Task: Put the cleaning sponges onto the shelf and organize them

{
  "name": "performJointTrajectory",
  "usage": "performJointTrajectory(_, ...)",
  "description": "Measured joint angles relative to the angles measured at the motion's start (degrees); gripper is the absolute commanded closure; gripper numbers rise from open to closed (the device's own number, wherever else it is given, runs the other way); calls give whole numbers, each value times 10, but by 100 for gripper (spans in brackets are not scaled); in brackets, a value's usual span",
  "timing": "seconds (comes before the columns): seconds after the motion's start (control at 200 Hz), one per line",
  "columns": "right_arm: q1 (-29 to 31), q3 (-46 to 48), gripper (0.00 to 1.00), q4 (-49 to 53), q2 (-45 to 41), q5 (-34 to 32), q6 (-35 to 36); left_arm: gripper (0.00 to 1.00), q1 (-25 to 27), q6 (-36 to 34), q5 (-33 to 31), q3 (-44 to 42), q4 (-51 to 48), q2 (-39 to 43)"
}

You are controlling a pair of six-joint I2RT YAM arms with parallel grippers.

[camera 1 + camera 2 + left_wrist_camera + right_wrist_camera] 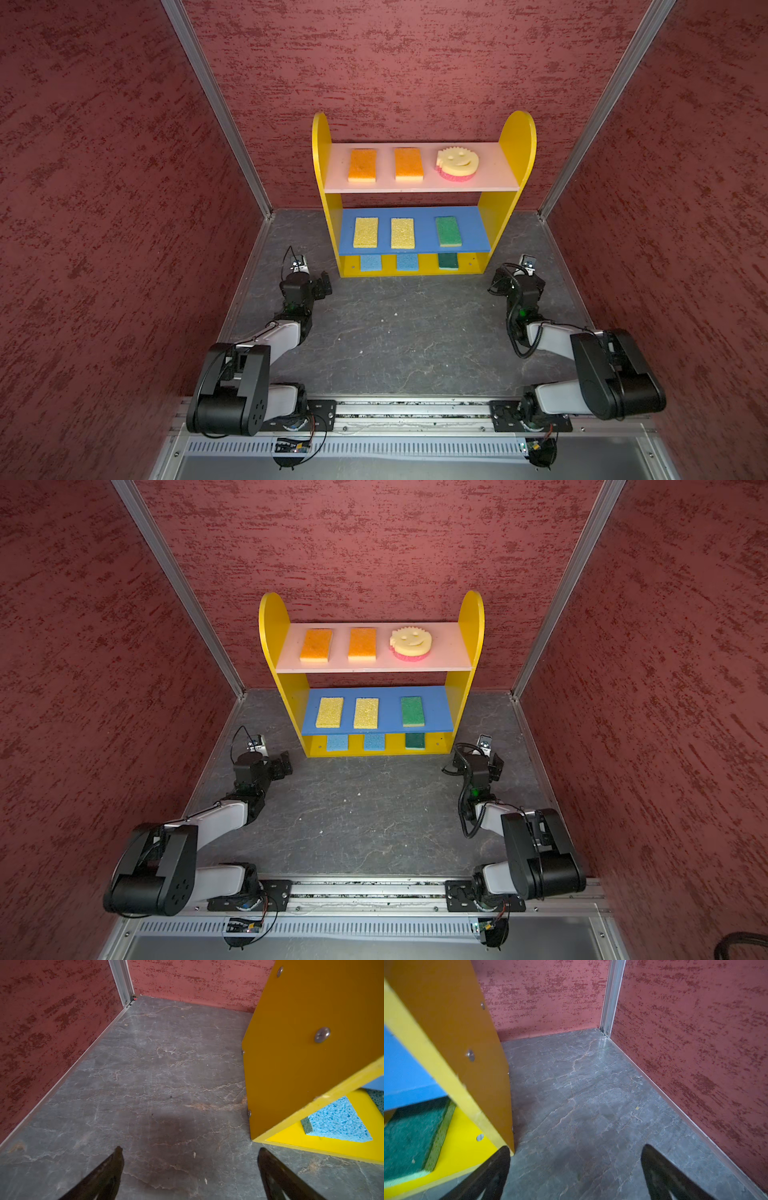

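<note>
Left fingers [108, 1178] and right fingers [492, 1176] hang spread and empty over the table [395, 332], flanking the shelf [517, 137]. All nine cleaning sponges [362, 165] lie on it, three per board, like colours paired, so I judge nothing remains to carry.

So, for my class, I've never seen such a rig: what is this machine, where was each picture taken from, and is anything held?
It is a robot with two arms at the front of a grey table. Two pictures look down on the whole scene; the other two come from a camera on each wrist. The left gripper and right gripper are open and hold nothing. On the shelf: two orange sponges and a smiley sponge on top, two yellow sponges and a green sponge in the middle, two blue sponges and a darker green sponge at the bottom.
</note>
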State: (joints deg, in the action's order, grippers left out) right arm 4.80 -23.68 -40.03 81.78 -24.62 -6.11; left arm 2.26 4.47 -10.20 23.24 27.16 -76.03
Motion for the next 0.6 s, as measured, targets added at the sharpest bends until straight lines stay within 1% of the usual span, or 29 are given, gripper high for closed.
performJointTrajectory(0.125, -25, -34, 1, 7, 12, 16, -10, 1, -13, -5, 17, 19, 23, -31)
performJointTrajectory(0.23, -33, -28, 1, 4, 10, 21, -16, 1, -26, -10, 37, 48, 30, -60)
performJointTrajectory(0.286, -37, -18, 1, 1, 7, 22, -18, 1, -31, -18, 51, 52, 61, -76)
performJointTrajectory(0.386, -43, 6, 1, -16, 0, 22, -20, 1, -38, -24, 78, 30, 110, -92)
performJointTrajectory(0.466, -47, 35, 1, -45, -14, 19, -20, 1, -47, -26, 101, -10, 177, -106)
performJointTrajectory(0.541, -50, 67, 1, -76, -33, 12, -23, 1, -56, -25, 114, -39, 209, -115)
performJointTrajectory(0.601, -52, 96, 1, -103, -54, 6, -29, 1, -60, -25, 124, -44, 213, -119)
